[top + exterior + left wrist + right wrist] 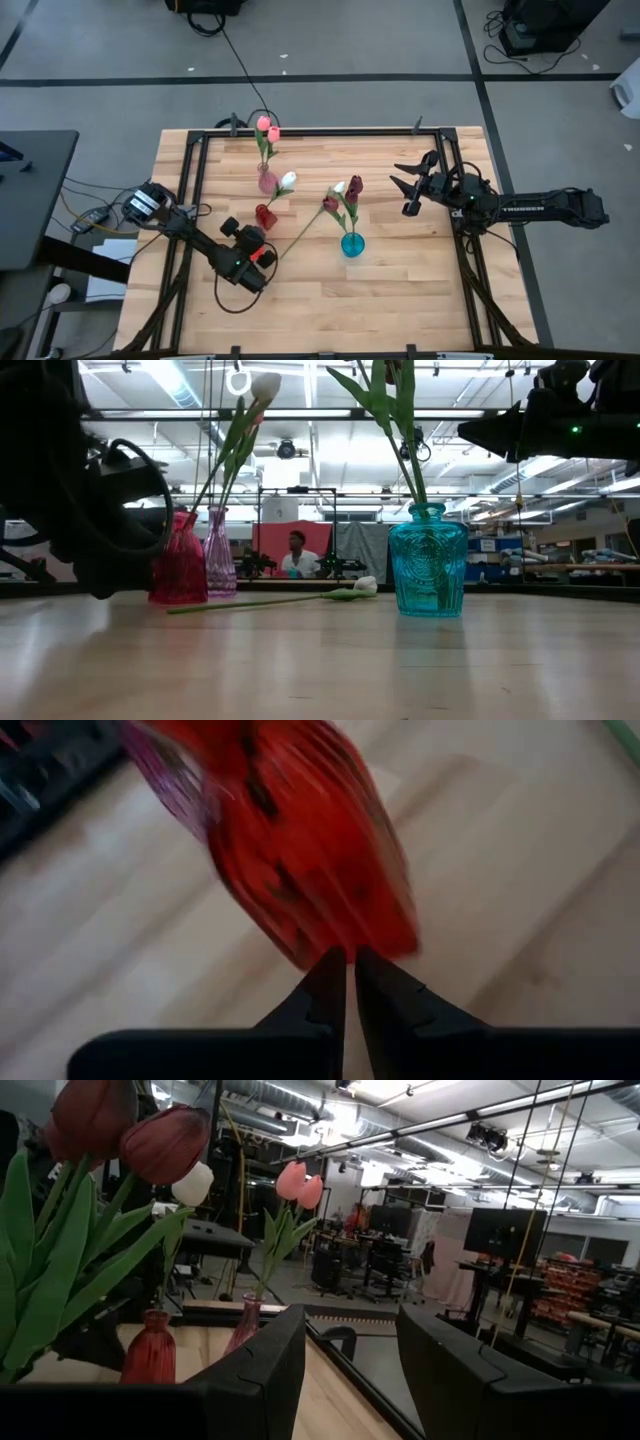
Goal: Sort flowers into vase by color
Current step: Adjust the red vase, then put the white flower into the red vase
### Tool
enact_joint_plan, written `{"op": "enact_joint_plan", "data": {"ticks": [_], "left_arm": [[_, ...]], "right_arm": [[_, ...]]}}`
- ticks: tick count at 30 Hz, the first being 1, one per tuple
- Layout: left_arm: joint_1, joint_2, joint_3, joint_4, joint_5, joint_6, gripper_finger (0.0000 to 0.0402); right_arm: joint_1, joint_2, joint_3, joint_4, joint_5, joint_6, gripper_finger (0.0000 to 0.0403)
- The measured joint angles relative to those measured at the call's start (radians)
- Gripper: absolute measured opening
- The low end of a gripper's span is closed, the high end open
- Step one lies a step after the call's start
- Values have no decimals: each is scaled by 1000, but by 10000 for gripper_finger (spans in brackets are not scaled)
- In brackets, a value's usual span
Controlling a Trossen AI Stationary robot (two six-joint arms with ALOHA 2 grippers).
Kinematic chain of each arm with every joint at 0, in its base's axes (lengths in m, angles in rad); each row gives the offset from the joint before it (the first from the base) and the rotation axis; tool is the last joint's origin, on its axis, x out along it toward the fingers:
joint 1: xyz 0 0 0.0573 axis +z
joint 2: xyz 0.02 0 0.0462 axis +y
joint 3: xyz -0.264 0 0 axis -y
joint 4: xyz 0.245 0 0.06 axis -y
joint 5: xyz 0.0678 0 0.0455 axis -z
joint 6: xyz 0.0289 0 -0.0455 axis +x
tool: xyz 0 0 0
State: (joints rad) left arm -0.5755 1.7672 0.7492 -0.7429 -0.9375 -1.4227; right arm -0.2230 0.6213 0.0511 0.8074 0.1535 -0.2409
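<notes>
Three small glass vases stand on the table. The pink vase [267, 181] holds two pink tulips [266, 127]. A red vase [265, 216] [300, 840] carries one white tulip [288, 180]. Maroon tulips [354, 186] [160, 1140] stand in the teal vase [352, 244] [428, 560]. Another white tulip [365, 585] lies flat on the wood, its stem [300, 232] running toward my left gripper. My left gripper [256, 238] [350, 970] is shut, close in front of the red vase. My right gripper [401, 188] [350, 1355] hangs open, raised, right of the teal vase. My left gripper's shut fingertips [330, 970] stand right at the red vase's lower wall [340, 935], coming slanted down from the table's near-left side. Whether they touch the glass cannot be told. Nothing shows between the fingers.
A black frame [330, 130] runs around the wooden tabletop [400, 290]. The near half of the table holds only the left arm [200, 240] and a loose cable [225, 295]. A person [297, 555] sits far back in the room.
</notes>
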Motion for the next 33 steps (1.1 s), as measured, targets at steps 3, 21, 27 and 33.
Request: {"op": "enact_joint_plan", "data": {"ticks": [3, 21, 27, 33], "left_arm": [[0, 0, 47, 11, 101, 22, 32], [64, 0, 124, 309, 158, 112, 121], [85, 0, 82, 416, 154, 129, 195], [85, 0, 51, 499, 165, 171, 201]], "right_arm": [[0, 0, 0, 0, 0, 0, 169], [0, 0, 0, 3, -19, 2, 169], [0, 0, 0, 3, -18, 2, 169], [0, 0, 0, 3, -18, 2, 169]]}}
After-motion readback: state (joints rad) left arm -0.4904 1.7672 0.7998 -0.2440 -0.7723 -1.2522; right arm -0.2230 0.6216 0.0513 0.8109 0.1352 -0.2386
